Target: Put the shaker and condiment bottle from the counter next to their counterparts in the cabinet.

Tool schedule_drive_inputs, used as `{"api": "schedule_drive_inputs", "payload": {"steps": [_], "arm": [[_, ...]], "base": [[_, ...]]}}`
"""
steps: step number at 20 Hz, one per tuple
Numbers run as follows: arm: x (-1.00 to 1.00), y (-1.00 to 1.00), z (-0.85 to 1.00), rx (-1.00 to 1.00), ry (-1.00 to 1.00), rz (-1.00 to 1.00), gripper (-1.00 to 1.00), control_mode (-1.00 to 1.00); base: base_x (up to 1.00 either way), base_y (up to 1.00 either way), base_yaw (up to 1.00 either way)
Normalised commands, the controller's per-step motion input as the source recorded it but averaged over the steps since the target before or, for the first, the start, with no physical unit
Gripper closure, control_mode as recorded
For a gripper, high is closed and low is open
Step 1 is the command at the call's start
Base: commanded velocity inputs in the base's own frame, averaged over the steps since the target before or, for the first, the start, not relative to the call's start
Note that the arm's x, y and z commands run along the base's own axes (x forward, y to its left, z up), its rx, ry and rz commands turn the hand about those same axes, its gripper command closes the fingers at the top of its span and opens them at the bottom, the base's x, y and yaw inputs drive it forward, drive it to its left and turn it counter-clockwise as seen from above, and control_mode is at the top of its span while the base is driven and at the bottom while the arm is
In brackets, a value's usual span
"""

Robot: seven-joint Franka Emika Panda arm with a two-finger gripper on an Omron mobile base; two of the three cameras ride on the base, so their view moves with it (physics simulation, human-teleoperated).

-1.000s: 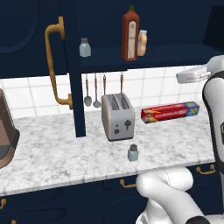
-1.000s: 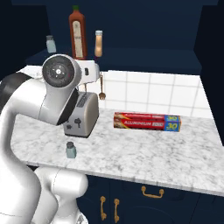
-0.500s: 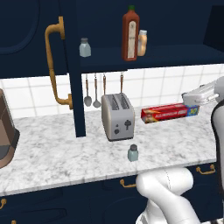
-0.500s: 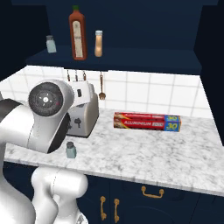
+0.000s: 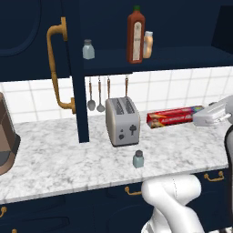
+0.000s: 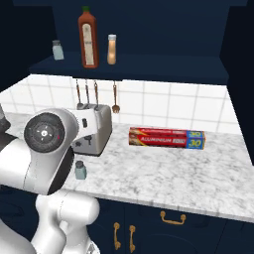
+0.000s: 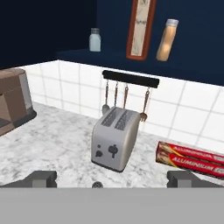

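The claw [image 7: 112,180] stands wide with nothing between its fingers [image 7: 41,178], hanging above the worktop [image 5: 54,159] in front of the toaster [image 5: 122,121].

The shaker [image 5: 138,159] stands upright near the worktop's front edge, just in front of the toaster and apart from it; in the hand view its grey cap peeks up at the bottom.

The condiment bottle [image 5: 148,44] stands on the shelf [image 5: 182,57] of the open cabinet [image 5: 77,82], just beside the tall red-brown sauce bottle [image 5: 135,32]. The pale blue-grey shaker [image 5: 88,49] sits further left on the same shelf, near the door with its brass handle [image 5: 57,68].

A red foil box [image 5: 175,116] lies along the back of the worktop right of the toaster. Utensils [image 5: 99,93] hang on the tiled wall behind the toaster. A brown appliance [image 5: 7,141] stands at the worktop's left end.
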Motion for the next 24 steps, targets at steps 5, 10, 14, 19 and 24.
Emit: {"api": "schedule_drive_inputs", "payload": {"steps": [5,10,14,19,24], "arm": [[-0.12,0.06,-0.24,-0.03,0.12,0.03,-1.00,-1.00],[-0.13,0.05,-0.42,-0.02,0.04,0.05,-1.00,-1.00],[-0.06,0.00,-0.46,-0.01,0.00,0.13,-1.00,-1.00],[-0.01,0.00,-0.41,0.00,0.00,0.18,-1.00,-1.00],[-0.01,0.01,-0.44,-0.02,0.01,0.16,-1.00,-1.00]], "base": [[0.00,0.00,0.00],[0.00,0.00,0.00],[0.00,0.00,0.00],[0.00,0.00,0.00],[0.00,0.00,0.00]]}}
